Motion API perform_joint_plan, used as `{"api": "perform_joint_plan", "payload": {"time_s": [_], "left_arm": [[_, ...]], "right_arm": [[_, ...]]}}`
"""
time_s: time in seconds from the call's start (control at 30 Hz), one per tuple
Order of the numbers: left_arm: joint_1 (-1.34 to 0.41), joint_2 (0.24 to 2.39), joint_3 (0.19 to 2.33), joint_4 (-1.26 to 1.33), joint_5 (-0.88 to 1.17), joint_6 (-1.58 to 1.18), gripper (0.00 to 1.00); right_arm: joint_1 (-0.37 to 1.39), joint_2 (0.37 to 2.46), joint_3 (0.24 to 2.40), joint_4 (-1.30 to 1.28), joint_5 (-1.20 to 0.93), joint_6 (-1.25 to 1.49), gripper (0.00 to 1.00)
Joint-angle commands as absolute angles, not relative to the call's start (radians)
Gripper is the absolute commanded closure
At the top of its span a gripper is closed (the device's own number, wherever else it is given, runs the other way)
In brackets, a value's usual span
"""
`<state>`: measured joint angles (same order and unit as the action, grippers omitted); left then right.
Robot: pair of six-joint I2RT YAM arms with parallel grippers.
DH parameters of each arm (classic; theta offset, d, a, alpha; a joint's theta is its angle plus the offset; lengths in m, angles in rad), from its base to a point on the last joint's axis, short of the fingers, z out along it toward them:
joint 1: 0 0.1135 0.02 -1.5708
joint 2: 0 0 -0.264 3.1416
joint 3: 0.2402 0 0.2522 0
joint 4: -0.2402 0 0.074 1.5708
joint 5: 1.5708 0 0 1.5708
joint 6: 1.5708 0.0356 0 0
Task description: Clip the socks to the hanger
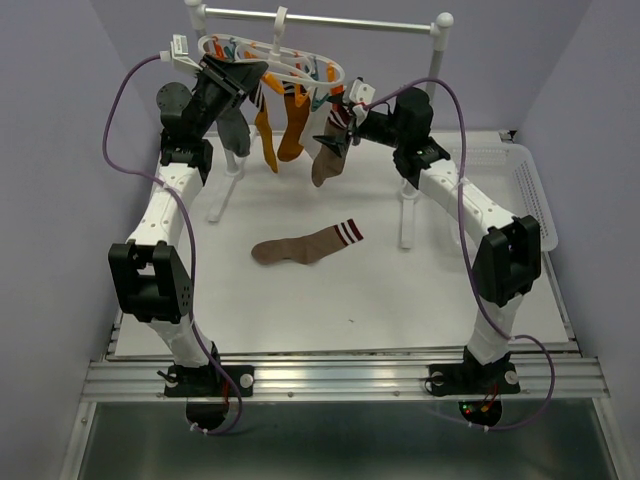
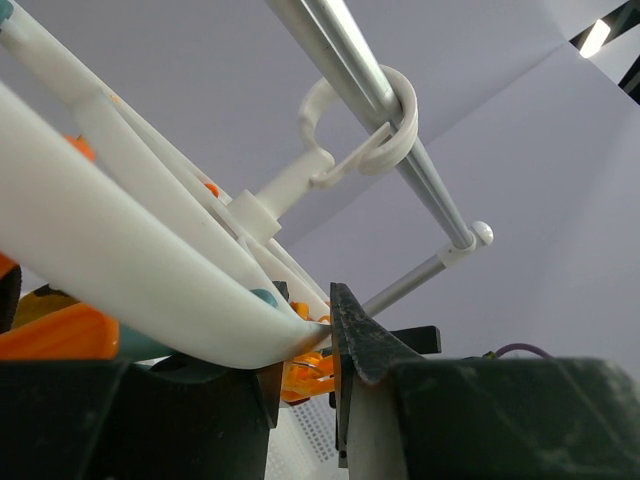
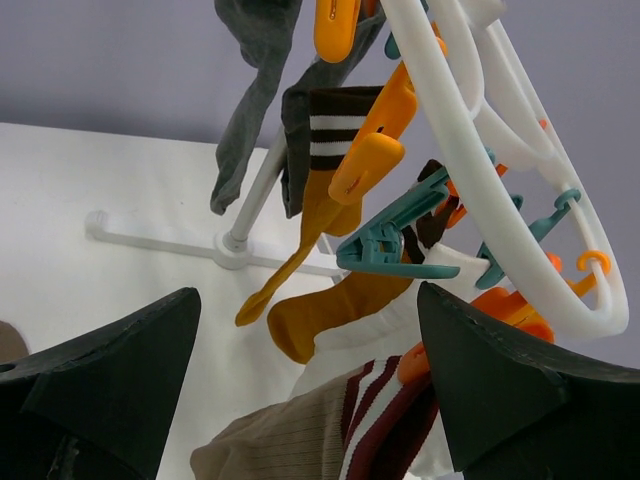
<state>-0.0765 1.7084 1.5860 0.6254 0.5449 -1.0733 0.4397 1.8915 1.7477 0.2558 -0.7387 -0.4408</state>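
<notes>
The white oval hanger (image 1: 285, 58) hangs by its hook from the rail. Grey, mustard and orange socks (image 1: 292, 128) dangle from its clips. My left gripper (image 1: 232, 78) is at the hanger's left end; in the left wrist view (image 2: 305, 335) its jaws are closed on the white ring (image 2: 150, 280). My right gripper (image 1: 338, 120) is open beside a hanging brown striped sock (image 1: 325, 160). In the right wrist view (image 3: 310, 300) that sock's cuff (image 3: 390, 420) sits low between the wide jaws, next to an orange clip (image 3: 505, 310). A second brown striped sock (image 1: 305, 245) lies flat on the table.
The metal rail stand (image 1: 330, 20) with white ball-topped posts carries the hanger; its feet (image 1: 405, 215) stand on the table. A white perforated basket (image 1: 530, 180) sits at the right edge. A teal clip (image 3: 400, 240) hangs open above my right jaws.
</notes>
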Motion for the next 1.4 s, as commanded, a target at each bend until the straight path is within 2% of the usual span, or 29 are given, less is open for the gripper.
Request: {"api": "perform_joint_plan", "payload": {"time_s": [0.0,0.13,0.2,0.57,0.63,0.67,0.93,1.1,1.33,1.37], "left_arm": [[-0.069,1.690,1.586,0.676,0.592,-1.066,0.72],[-0.069,1.693,1.588,0.678,0.598,-1.068,0.73],[-0.069,1.693,1.589,0.680,0.600,-1.065,0.73],[-0.067,1.709,1.606,0.683,0.607,-1.071,0.76],[-0.067,1.713,1.611,0.683,0.607,-1.071,0.77],[-0.069,1.715,1.614,0.683,0.609,-1.071,0.77],[-0.068,1.726,1.618,0.683,0.614,-1.074,0.79],[-0.067,1.724,1.618,0.683,0.615,-1.072,0.80],[-0.069,1.721,1.615,0.683,0.626,-1.072,0.81],[-0.068,1.720,1.617,0.683,0.626,-1.074,0.81]], "right_arm": [[0.442,1.891,1.813,0.324,-0.698,-0.456,0.08],[0.442,1.898,1.812,0.327,-0.663,-0.501,0.17],[0.442,1.899,1.812,0.327,-0.652,-0.518,0.28],[0.442,1.907,1.792,0.389,-0.604,-0.534,0.41],[0.442,1.904,1.784,0.414,-0.604,-0.528,0.52],[0.442,1.902,1.779,0.428,-0.607,-0.528,0.54],[0.442,1.890,1.767,0.443,-0.707,-0.514,0.55],[0.442,1.890,1.770,0.442,-0.785,-0.502,0.64],[0.442,1.907,1.772,0.509,-0.733,-0.425,0.62],[0.442,1.910,1.772,0.535,-0.698,-0.396,0.59]]}}
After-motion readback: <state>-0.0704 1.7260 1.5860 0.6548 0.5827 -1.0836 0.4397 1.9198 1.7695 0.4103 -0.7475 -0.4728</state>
